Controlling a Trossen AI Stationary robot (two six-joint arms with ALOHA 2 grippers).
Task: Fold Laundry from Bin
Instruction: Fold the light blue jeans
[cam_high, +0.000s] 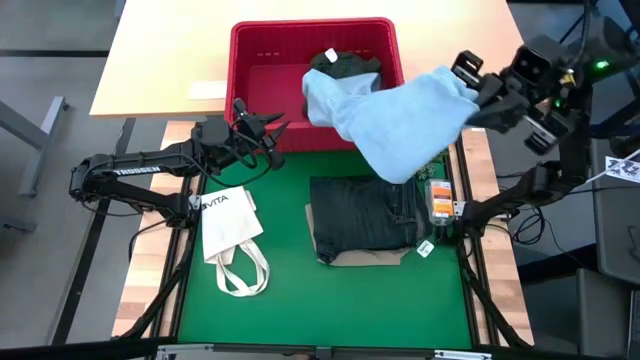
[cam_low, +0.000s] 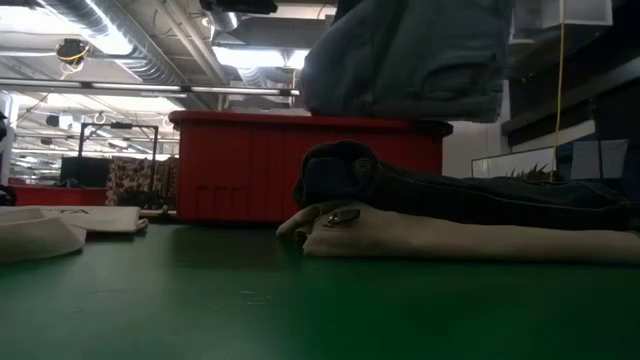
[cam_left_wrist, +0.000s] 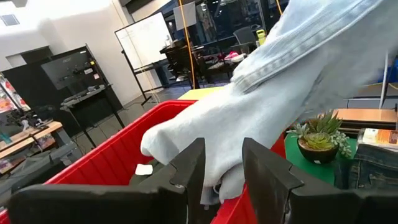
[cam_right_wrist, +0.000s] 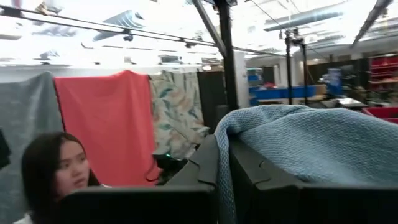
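Right gripper: the right gripper (cam_high: 468, 72) is raised at the far right of the table, beside the bin's right corner. Its fingers (cam_right_wrist: 208, 163) are clamped on an edge of the light jeans (cam_high: 400, 115).
Left gripper: the left gripper (cam_high: 275, 135) sits at the bin's near-left corner, just outside the rim. Its fingers (cam_left_wrist: 186, 171) stand partly apart with nothing pinched between them; the jeans hang just beyond the tips.
Light jeans: held up in the air, stretching from the right gripper down and leftward across the bin's near-right rim. The lower end drapes into the bin. In the low view the cloth (cam_low: 410, 60) hangs above the stack.
Bin: the red bin (cam_high: 250, 60) stands at the far middle of the table, at the far edge of the green mat (cam_high: 300, 300).
Olive piece: a dark garment (cam_high: 345, 63) lies inside the bin near its far wall, partly covered by the jeans.
Stack: dark jeans (cam_high: 365, 215) lie folded on the mat in front of the bin, on top of folded beige trousers (cam_low: 450, 240) whose edge shows beneath.
Tote: a white tote (cam_high: 230, 225) lies flat at the mat's left edge, straps looped toward the near side.
Person: a person (cam_right_wrist: 53, 171) shows in the room beyond, in the right wrist view.
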